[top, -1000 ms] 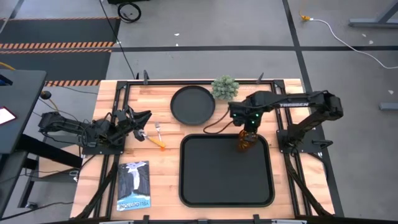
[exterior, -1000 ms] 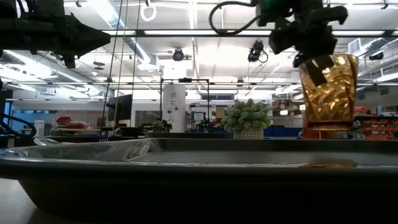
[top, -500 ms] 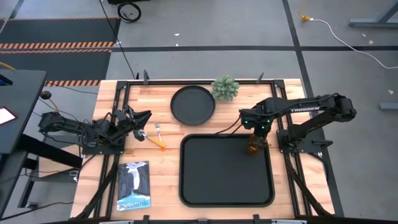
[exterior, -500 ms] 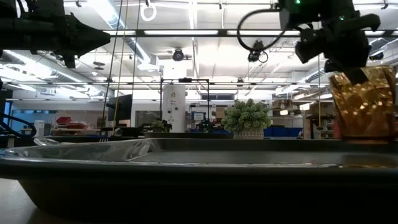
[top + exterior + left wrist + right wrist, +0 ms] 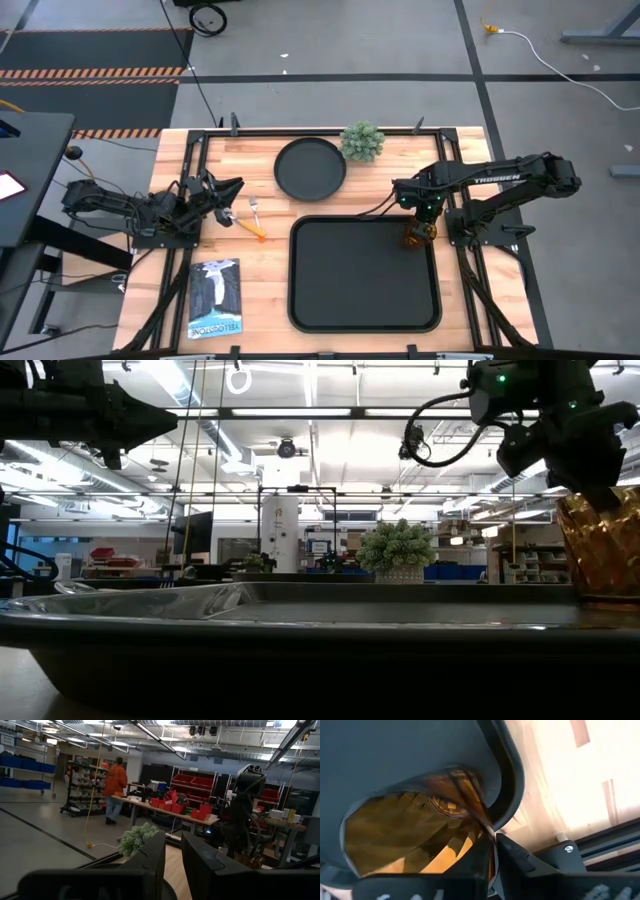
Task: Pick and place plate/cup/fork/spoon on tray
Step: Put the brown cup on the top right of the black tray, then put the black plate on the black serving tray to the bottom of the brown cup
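Observation:
The amber cup [image 5: 414,238] is at the far right corner of the black tray [image 5: 365,300]; in the low view the cup [image 5: 602,550] has its base down at the tray floor. My right gripper [image 5: 417,226] is starting to open at the cup from above. The round black plate [image 5: 310,168] lies on the wood beyond the tray. The fork [image 5: 254,207] and the spoon [image 5: 238,220] lie on the table left of the tray. My left gripper [image 5: 232,188] waits part open beside them and holds nothing. My right gripper is around the cup's wall at its rim [image 5: 487,831], one finger inside the cup and one outside. The fingers [image 5: 517,857] come from above, pointing down. The cup stands upright with its mouth up and its base at the tray floor [image 5: 600,600].
A small potted plant [image 5: 362,141] stands at the far edge, right of the plate. A booklet [image 5: 216,297] lies near the front left. The tray's middle and near part [image 5: 360,285] hold nothing. A person stands far off in the room in the left wrist view [image 5: 114,790].
My right gripper has carried the cup toward the table's right edge and down. The cup stayed upright and went from hanging above the tray to its far right corner, base at the tray floor.

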Controlling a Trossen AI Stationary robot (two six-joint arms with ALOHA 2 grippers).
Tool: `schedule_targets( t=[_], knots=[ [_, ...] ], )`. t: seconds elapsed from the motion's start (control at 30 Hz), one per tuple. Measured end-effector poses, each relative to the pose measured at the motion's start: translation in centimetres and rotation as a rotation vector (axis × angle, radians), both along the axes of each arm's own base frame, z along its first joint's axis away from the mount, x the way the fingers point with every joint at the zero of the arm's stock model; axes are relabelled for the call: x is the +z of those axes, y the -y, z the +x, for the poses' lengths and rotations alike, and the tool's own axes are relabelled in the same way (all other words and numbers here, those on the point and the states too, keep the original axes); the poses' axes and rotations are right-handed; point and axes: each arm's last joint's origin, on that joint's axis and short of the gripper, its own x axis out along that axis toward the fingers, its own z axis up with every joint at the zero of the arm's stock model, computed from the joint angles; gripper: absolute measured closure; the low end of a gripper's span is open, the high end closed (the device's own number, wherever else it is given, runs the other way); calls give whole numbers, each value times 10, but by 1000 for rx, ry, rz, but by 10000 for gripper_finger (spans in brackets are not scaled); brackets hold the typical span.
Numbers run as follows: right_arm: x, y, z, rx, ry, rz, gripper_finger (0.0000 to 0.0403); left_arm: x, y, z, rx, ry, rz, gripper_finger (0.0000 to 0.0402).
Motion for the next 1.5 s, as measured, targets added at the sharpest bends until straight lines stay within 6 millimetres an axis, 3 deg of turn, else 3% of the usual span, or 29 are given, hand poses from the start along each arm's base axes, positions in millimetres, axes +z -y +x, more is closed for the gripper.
schedule_targets(
  t=[0.6, 0.87, 1.07, 1.3, 1.5],
  knots=[
    [15, 1, 4, 0, 27, 5, 264, 0, 1, 1, -42, 1, 1, 327],
    [39, 2, 6, 27, 89, -16, 235, -7, 2, 3, -61, -39, -45, 269],
    [55, 5, 3, 71, 174, -72, 228, -13, 2, 5, -71, -65, -99, 273],
    [73, 18, -1, 85, 448, -200, 228, -10, -3, 15, -26, -207, -182, 284],
    [76, 25, -2, 53, 669, -324, 228, -9, -12, 25, 23, -287, -240, 262]
  ],
)
